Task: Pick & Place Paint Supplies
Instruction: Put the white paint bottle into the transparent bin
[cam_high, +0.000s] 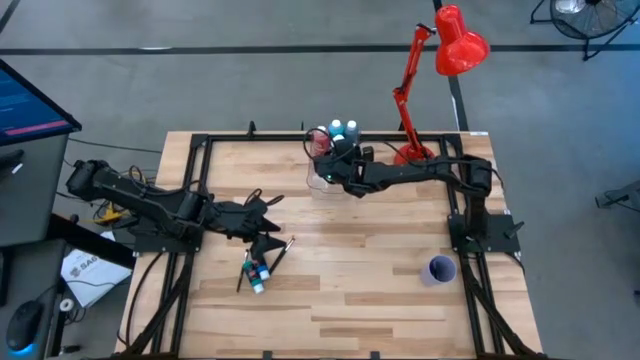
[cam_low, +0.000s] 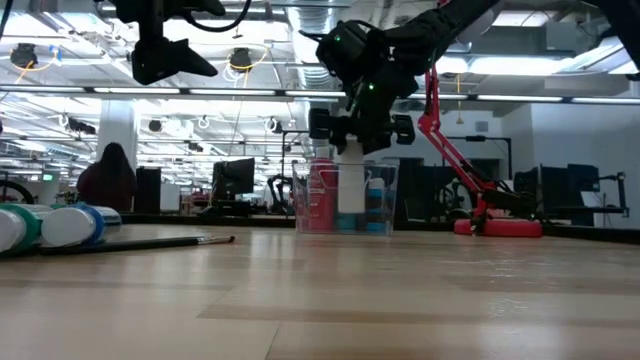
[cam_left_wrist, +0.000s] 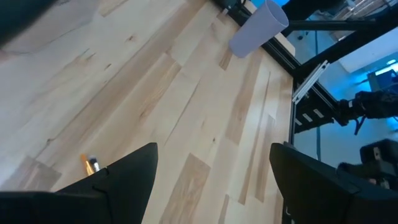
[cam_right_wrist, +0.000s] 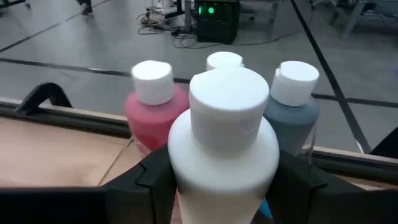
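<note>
**White bottle held in the clear box**

The right gripper (cam_right_wrist: 221, 180) clasps a white paint bottle (cam_right_wrist: 222, 149) mostly down inside the clear box (cam_low: 343, 198) at the table's far edge, where a pink-red bottle (cam_right_wrist: 151, 112) and a grey bottle (cam_right_wrist: 292, 106) stand. The left gripper (cam_high: 262, 222) hangs open over the near-left table (cam_high: 360, 290), above small blue-green bottles (cam_high: 258, 275) and a paintbrush (cam_high: 279, 252).

txt: none legible | labels/signs – none readable
</note>
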